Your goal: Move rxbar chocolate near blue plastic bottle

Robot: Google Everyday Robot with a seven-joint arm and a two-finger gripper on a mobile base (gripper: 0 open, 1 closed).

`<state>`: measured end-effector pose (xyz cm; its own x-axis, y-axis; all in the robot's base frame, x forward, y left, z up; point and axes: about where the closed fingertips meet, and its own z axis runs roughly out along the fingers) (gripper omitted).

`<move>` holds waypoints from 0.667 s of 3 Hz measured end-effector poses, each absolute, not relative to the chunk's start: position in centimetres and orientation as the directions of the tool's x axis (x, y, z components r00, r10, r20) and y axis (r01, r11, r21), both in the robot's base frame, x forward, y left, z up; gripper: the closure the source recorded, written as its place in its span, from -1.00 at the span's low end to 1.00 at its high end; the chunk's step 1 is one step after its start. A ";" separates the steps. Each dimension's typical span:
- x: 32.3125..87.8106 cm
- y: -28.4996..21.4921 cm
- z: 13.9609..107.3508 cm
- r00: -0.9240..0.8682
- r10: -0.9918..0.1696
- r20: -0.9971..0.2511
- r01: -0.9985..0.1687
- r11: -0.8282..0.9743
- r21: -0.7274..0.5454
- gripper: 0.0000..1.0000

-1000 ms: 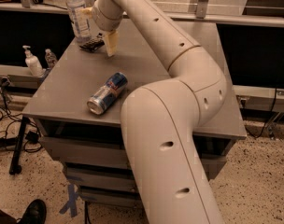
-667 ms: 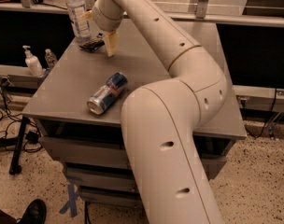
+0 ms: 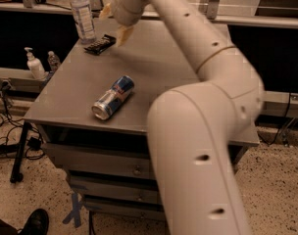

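Gripper (image 3: 113, 24), upper left of frame: jaws open and empty, lifted since a moment ago clear of the bar (image 3: 101, 44), which lies on the table (image 3: 159, 72) just beside the bottle (image 3: 83, 16), so placement is judged done.

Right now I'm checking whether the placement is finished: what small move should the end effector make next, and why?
Probably lift up and away. The rxbar chocolate lies flat on the table beside the blue plastic bottle, and the open end effector hovers close by it, holding nothing.
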<state>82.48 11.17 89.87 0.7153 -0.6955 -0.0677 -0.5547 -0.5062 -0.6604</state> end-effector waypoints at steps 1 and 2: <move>80.3 0.7 97.4 0.606 -0.780 -0.154 -0.605 -0.326 -0.726 -0.64; 78.3 -7.7 102.5 0.510 -0.828 -0.232 -0.619 -0.166 -0.767 -0.66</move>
<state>78.28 -7.74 102.54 0.5100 -0.8282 -0.2321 -0.6192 -0.1662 -0.7674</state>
